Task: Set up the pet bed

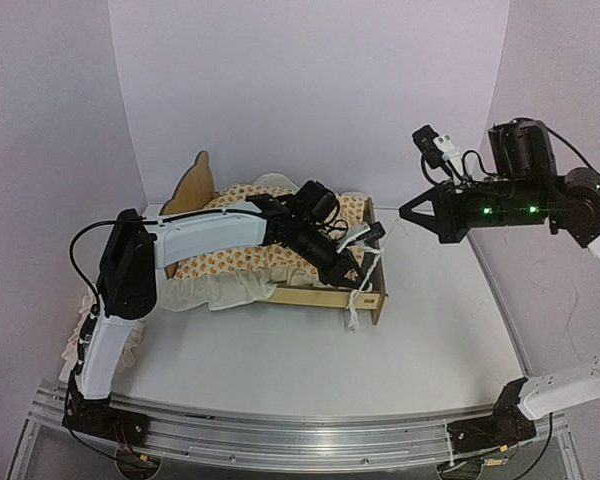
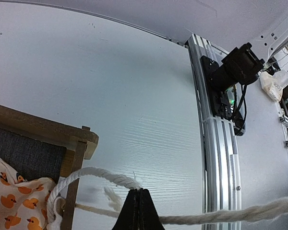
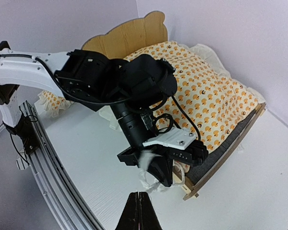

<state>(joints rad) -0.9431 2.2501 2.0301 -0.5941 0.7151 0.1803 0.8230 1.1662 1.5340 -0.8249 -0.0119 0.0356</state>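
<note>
Pet bed (image 1: 325,297): mid-table (image 1: 280,360), long axis from headboard (image 1: 195,185) far-left to foot near-right.
Left gripper (image 1: 355,270): at foot corner, pinched shut on cord (image 2: 101,175); nearer arm.
Right gripper (image 1: 405,212): raised right of bed, closed, empty.

A white table (image 1: 310,350) fills the lower half of the overhead view. A curved metal rail (image 1: 300,435) edges it along the bottom, carrying one arm base (image 1: 100,415) at lower left and another arm base (image 1: 485,432) at lower right. Left of centre stands the pet bed (image 1: 320,296), headboard toward the upper left. The cushion (image 1: 230,262) in it spills its cream ruffle over the near side onto the tabletop, and a white cord (image 1: 354,305) hangs at the bed's lower-right corner. At the far left edge lies a small ruffled pillow (image 1: 73,335) — partly hidden behind the arm.
</note>
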